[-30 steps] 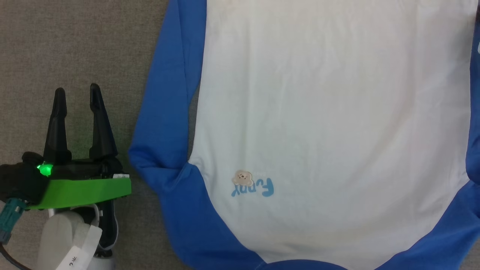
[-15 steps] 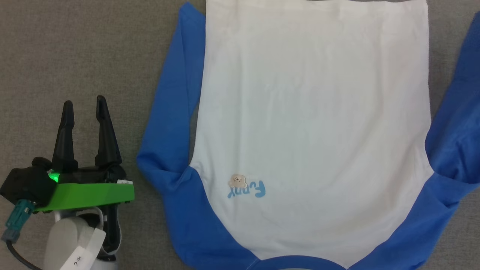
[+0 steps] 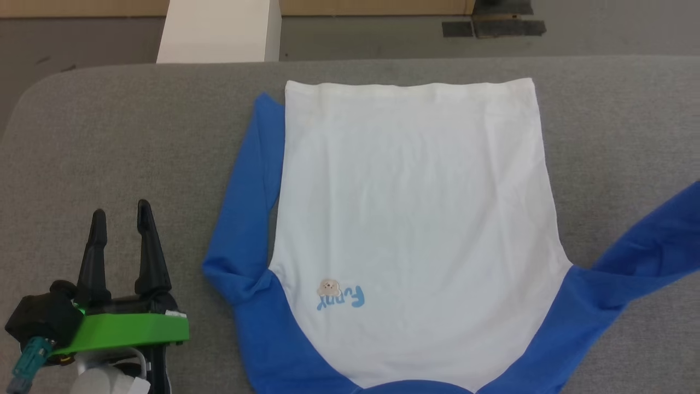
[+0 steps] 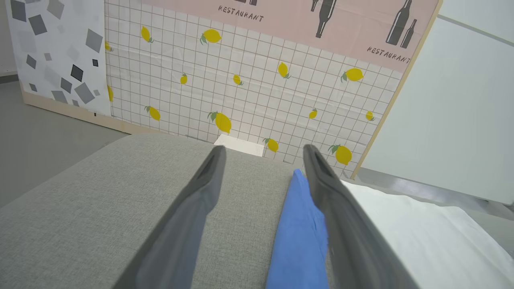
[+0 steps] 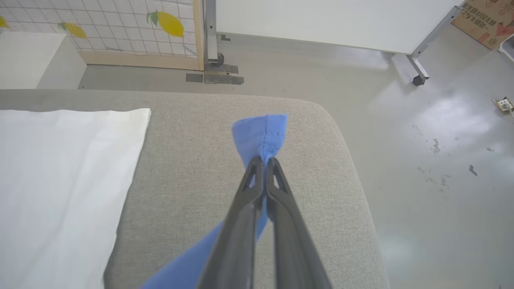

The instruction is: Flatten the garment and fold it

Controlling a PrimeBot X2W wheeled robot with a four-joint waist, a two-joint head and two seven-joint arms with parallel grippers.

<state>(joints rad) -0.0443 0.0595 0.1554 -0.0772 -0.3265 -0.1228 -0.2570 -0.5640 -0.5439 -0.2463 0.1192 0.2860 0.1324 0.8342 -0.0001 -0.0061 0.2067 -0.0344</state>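
The garment (image 3: 410,219) is lying front-up on the grey bench (image 3: 109,120), hem far, neckline getting cut off by the head view's bottom edge; sleeve on the robot's right (image 3: 640,251) running out past the right frame edge; right pincer (image 5: 265,159) clamping tight on that sleeve's blue cuff (image 5: 262,132), holding it raised over the bench near the rounded corner; left pincer (image 3: 121,209) hovering just left of the other sleeve (image 3: 246,202), fingers spread wide, pointing away, gripping nothing, wrist partly cropped; counting one garment, two sleeves, one bear patch (image 3: 328,287), two pincers.
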